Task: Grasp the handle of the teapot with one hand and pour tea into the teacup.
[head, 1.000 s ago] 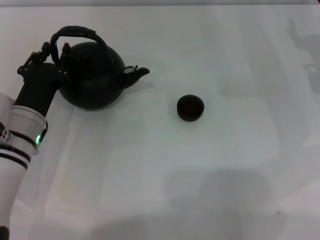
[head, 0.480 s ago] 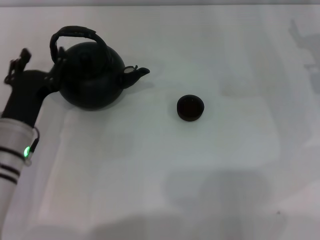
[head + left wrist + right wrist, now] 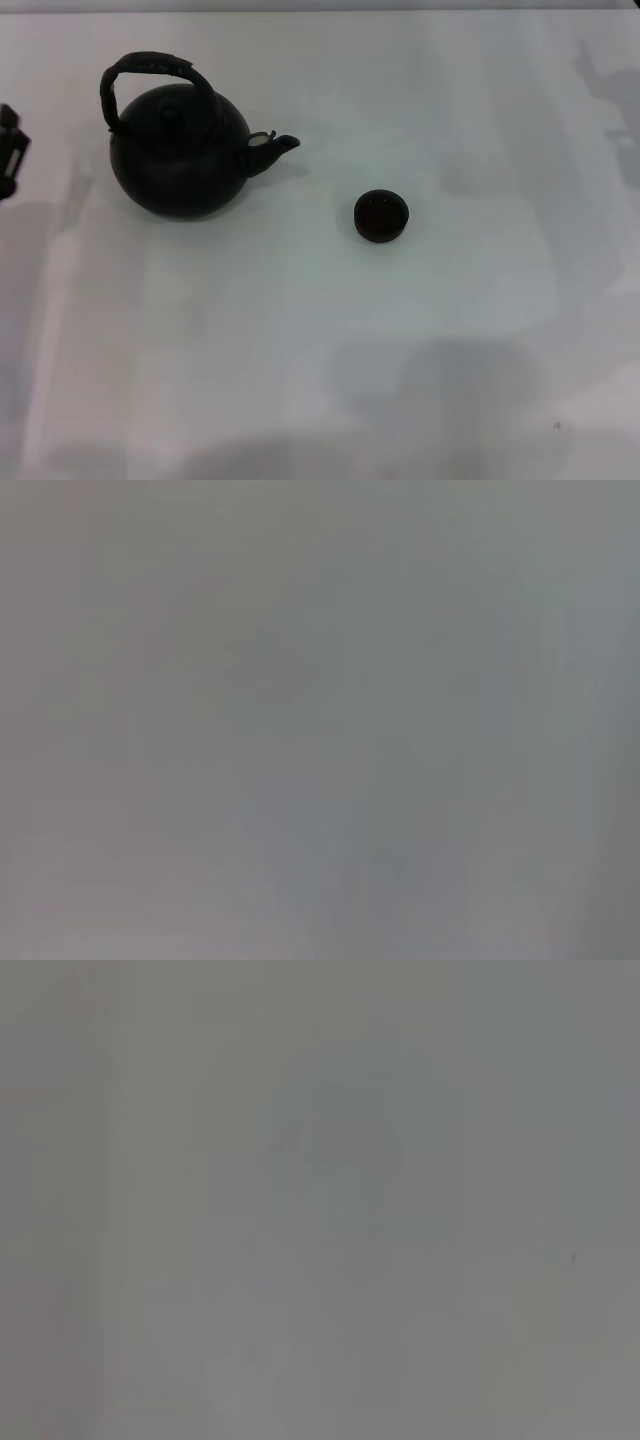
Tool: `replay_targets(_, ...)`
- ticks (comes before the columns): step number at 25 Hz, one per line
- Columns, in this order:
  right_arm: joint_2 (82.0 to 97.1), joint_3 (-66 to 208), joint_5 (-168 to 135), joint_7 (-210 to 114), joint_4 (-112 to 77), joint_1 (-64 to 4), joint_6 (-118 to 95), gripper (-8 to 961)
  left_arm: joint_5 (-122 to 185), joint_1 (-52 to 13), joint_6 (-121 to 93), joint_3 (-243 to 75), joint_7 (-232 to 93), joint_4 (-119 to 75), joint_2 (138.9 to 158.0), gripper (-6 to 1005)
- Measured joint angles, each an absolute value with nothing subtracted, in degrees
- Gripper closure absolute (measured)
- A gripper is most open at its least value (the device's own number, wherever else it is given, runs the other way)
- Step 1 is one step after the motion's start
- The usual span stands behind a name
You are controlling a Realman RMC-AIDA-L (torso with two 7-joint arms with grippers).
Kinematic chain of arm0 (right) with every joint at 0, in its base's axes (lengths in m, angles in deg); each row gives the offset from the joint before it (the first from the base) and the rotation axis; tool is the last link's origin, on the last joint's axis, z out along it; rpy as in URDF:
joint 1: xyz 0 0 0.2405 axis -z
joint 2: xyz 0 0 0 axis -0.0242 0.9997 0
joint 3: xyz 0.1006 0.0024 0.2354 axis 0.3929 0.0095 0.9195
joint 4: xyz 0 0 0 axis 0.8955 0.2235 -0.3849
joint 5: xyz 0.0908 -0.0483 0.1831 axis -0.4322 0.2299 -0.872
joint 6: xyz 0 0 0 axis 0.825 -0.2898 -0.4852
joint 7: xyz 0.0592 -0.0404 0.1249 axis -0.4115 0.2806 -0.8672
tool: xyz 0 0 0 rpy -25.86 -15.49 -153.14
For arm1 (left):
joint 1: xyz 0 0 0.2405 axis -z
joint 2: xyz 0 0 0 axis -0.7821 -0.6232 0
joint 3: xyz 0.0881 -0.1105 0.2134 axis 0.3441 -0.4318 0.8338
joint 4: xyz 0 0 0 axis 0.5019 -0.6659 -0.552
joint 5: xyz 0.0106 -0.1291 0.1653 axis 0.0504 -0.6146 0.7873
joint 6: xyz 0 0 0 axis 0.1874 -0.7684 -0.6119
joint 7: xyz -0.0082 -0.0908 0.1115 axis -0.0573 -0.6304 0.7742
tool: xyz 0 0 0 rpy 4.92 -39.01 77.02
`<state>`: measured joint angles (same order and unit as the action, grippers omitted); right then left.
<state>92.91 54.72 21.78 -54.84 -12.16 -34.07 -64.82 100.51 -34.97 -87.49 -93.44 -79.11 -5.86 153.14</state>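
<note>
The matte-black teapot (image 3: pixel 178 160) stands upright on the white table at the far left, its short spout pointing right. Its arched black handle (image 3: pixel 148 68) rises over the knobbed lid, with nothing holding it. The small dark teacup (image 3: pixel 381 216) sits to the right of the teapot, apart from it. Only a tip of my left gripper (image 3: pixel 10 150) shows at the left edge of the head view, well clear of the teapot. My right gripper is out of view. Both wrist views show only bare grey surface.
The white table (image 3: pixel 330 340) spreads wide around both objects. Soft shadows lie across its front and its far right corner.
My left arm has pulled back to the left, away from the teapot's handle, until almost out of the head view. The teapot and teacup have not moved.
</note>
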Motion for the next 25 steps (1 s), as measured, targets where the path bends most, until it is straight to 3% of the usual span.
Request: replay_targets(25,93.05,54.7,21.8,-63.0,-11.3,-32.9,-61.7,78,96.3,-31.1,-86.9,-93.9,-79.5,-8.1,152.94,108)
